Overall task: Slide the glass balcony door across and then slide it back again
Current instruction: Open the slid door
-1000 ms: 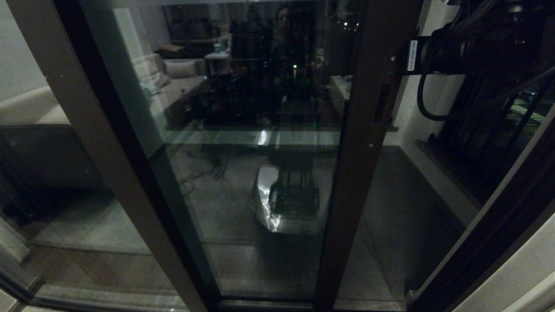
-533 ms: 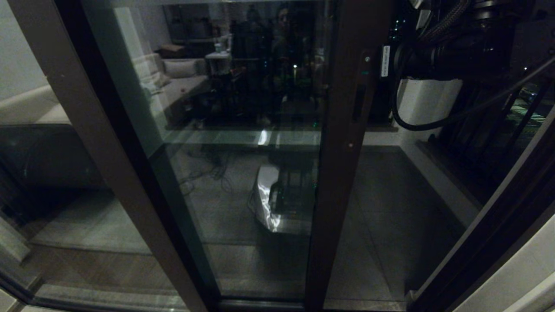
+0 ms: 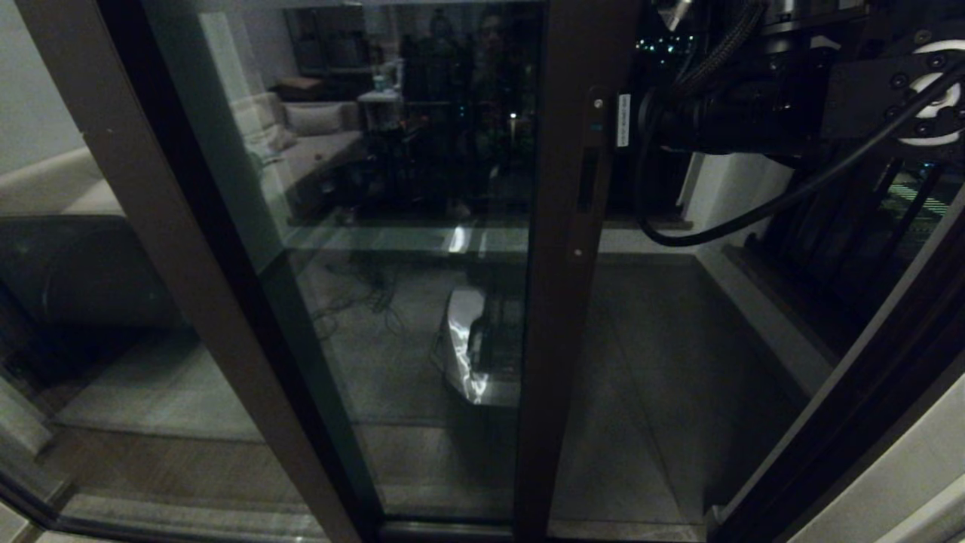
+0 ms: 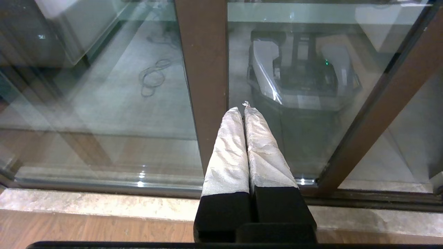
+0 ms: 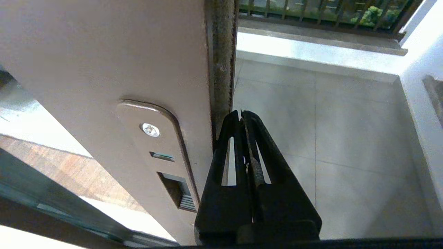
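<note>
The glass balcony door (image 3: 422,317) is a reflective pane in a dark brown frame. Its vertical stile (image 3: 558,302) carries a recessed slot handle (image 3: 588,181). My right arm (image 3: 739,113) reaches in from the upper right to the stile's outer edge. In the right wrist view my right gripper (image 5: 241,112) is shut, its black fingers (image 5: 221,152) lying against the door's edge strip (image 5: 221,62), beside the handle plate (image 5: 152,138). My left gripper (image 4: 242,109) is shut with nothing in it, low before the glass by a brown post (image 4: 204,69). It is out of the head view.
A gap beside the stile shows the tiled balcony floor (image 3: 663,362) and the black-barred railing (image 3: 867,226). The dark door jamb (image 3: 852,407) runs down the right. A fixed panel's post (image 3: 166,249) slants at the left. A stone threshold (image 4: 104,204) lies under the track.
The door's stile has slid steadily to the left, and my right arm has moved left with it. The gap to the balcony on the right has widened.
</note>
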